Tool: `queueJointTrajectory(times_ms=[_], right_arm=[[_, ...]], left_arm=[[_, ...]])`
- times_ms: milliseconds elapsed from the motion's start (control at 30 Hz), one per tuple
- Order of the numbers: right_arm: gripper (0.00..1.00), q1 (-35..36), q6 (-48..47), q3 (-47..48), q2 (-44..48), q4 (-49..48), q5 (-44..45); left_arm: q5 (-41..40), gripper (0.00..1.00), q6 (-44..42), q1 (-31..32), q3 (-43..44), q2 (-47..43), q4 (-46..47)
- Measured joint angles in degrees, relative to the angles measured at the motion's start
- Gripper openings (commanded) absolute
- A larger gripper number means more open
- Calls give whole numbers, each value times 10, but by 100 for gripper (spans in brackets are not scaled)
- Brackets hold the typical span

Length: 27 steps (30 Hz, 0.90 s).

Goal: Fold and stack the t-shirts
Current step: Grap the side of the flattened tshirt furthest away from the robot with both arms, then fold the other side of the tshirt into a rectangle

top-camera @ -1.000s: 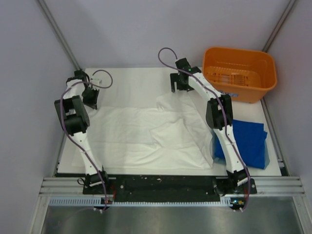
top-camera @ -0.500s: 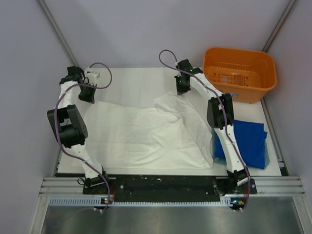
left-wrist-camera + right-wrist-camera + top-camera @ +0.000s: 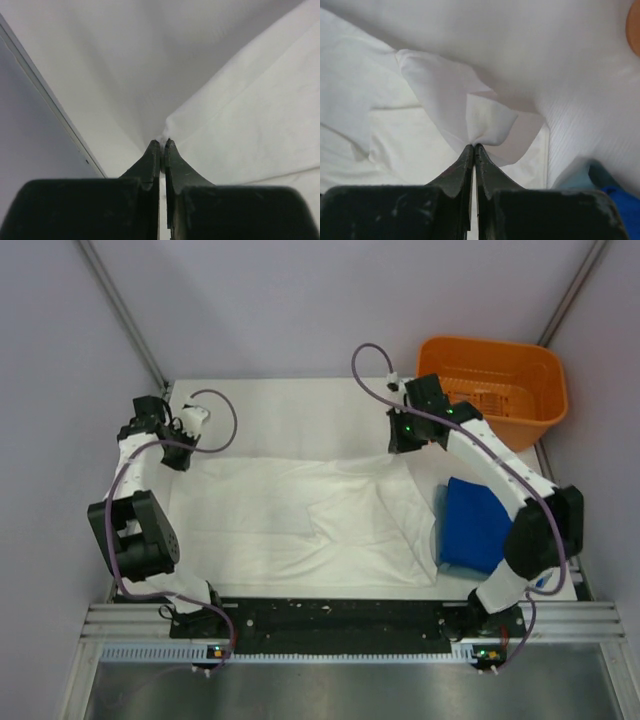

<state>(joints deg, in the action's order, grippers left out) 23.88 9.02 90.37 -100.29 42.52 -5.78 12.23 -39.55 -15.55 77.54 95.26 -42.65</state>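
Observation:
A white t-shirt (image 3: 300, 515) lies spread across the table, plain side up, its far edge stretched between my two grippers. My left gripper (image 3: 178, 455) is shut on its far left corner; in the left wrist view the cloth (image 3: 240, 115) pinches into the tips of the left gripper (image 3: 163, 142). My right gripper (image 3: 400, 448) is shut on the far right corner, where a bunched fold of cloth (image 3: 487, 120) runs into the right gripper (image 3: 474, 146). A folded royal blue t-shirt (image 3: 478, 525) lies at the right, partly under my right arm.
An orange plastic basket (image 3: 492, 388) stands at the back right corner. The white table (image 3: 290, 415) shows bare behind the shirt. Grey walls close in on the left, back and right. A black rail (image 3: 330, 620) runs along the near edge.
My right gripper went from open to shut on the shirt's far right corner and drew it to the right. The left gripper pulled its corner outward; the far edge now lies stretched straight.

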Motion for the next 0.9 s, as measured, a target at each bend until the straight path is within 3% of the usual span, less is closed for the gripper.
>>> queueJointTrajectory(times_ms=[167, 333, 500, 700, 733, 767, 800, 833, 900], right_arm=[[0, 21, 5, -183, 189, -19, -13], [0, 38, 26, -310, 285, -16, -30], [0, 51, 73, -396, 349, -27, -40], [0, 91, 139, -470, 357, -40, -37], [0, 91, 149, -475, 356, -39, -33], [5, 91, 158, -477, 356, -38, -33], [19, 91, 167, -479, 356, -39, -33], [31, 91, 179, -482, 357, -41, -33], [43, 92, 207, -496, 358, -44, -33]], left_arm=[[-5, 0, -43, -6, -51, -58, 3], [-18, 0, -88, -25, -99, -108, 5], [-29, 0, -124, -52, -162, -137, 7], [-41, 0, -158, -80, -221, -139, 10], [-43, 10, -163, -80, -229, -139, 10], [-44, 19, -168, -80, -235, -139, 10], [-44, 29, -174, -80, -238, -139, 10], [-45, 32, -177, -80, -239, -139, 10], [-46, 39, -188, -85, -240, -139, 10]])
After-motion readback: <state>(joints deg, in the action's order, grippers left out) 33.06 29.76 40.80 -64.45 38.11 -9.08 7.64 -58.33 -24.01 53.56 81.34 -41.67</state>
